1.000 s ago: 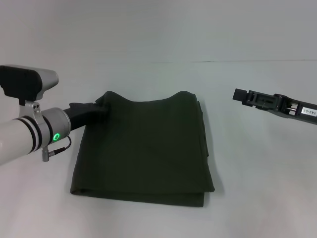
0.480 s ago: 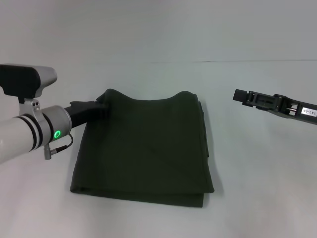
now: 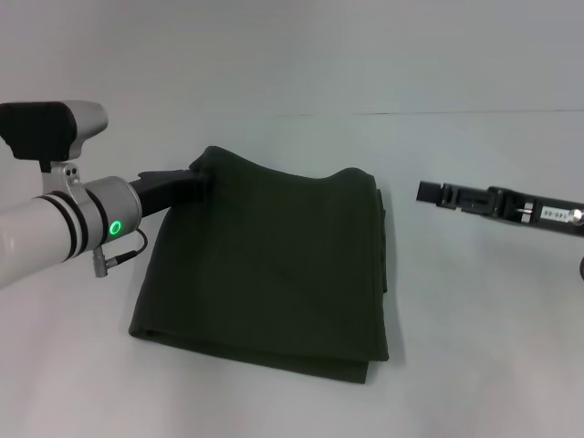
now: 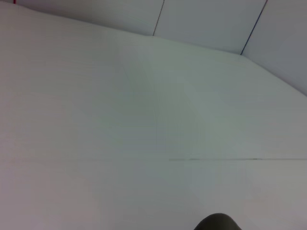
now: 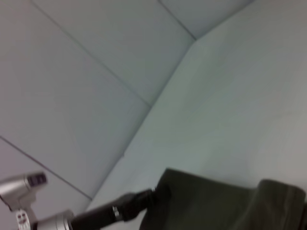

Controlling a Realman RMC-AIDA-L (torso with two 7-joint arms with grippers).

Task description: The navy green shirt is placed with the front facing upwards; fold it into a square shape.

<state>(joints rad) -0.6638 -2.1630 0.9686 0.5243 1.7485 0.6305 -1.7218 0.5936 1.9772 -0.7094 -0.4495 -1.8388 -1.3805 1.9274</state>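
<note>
The navy green shirt (image 3: 274,255) lies folded into a rough rectangle on the white table, plain side up, with no lettering showing. My left gripper (image 3: 193,179) is at the shirt's far left corner and is shut on it, holding that corner slightly raised. A dark tip of cloth (image 4: 217,223) shows in the left wrist view. My right gripper (image 3: 427,192) hovers to the right of the shirt's far right corner, apart from the cloth. The right wrist view shows the shirt (image 5: 216,206) and my left arm (image 5: 110,212) holding its corner.
The white table (image 3: 292,73) spreads around the shirt on all sides. A faint seam line (image 3: 438,113) crosses the table behind the shirt. Pale wall panels (image 5: 96,57) stand beyond the table.
My left gripper has shifted right and away with the shirt's far left corner, pulling that edge and skewing the cloth. My right gripper has moved left, closer to the far right corner.
</note>
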